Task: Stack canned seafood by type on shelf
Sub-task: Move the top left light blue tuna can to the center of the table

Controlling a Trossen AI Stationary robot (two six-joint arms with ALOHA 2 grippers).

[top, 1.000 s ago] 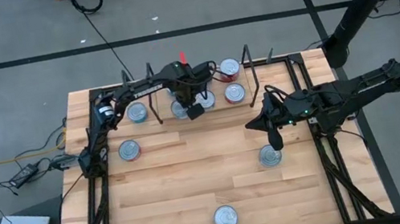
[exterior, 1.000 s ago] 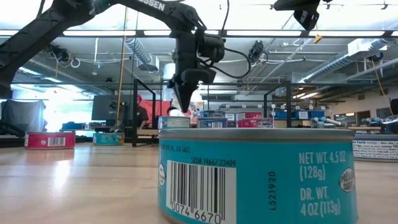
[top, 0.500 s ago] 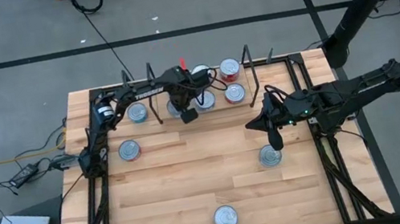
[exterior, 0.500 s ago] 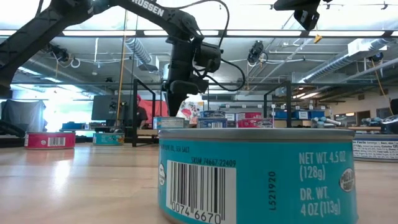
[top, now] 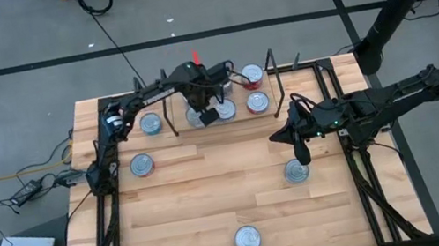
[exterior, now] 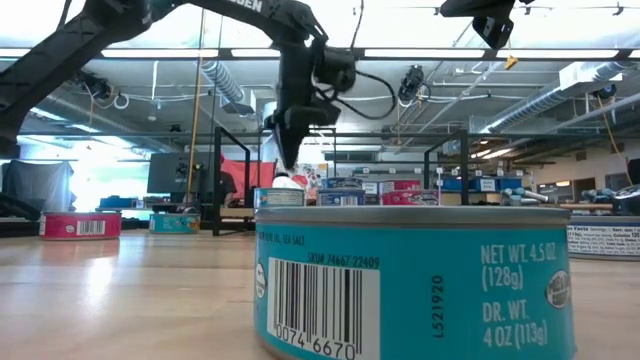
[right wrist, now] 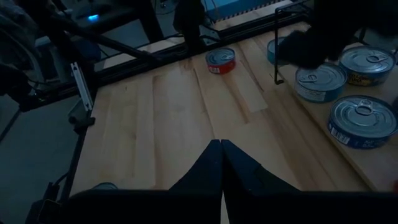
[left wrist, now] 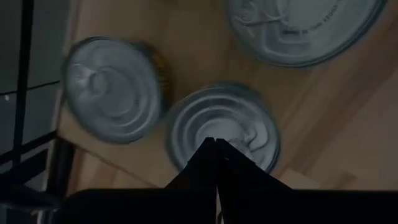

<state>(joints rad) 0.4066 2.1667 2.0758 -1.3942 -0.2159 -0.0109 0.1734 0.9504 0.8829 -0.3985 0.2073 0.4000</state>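
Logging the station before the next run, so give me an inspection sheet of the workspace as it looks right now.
Surface: light-wood tabletop with black frame rails, no spills seen.
Job's things: shelf at the far edge holds several tins; loose tins lie on the table, one on the left, one on the right, one at the near edge, one beside the shelf's left upright.
Clutter: nothing seen.
Grippers: left pincer shut, empty, above the shelf tins; right pincer shut, empty, above the table's right side.
Cables: leads on the floor left of the table.
Surroundings: grey floor, a person far behind.
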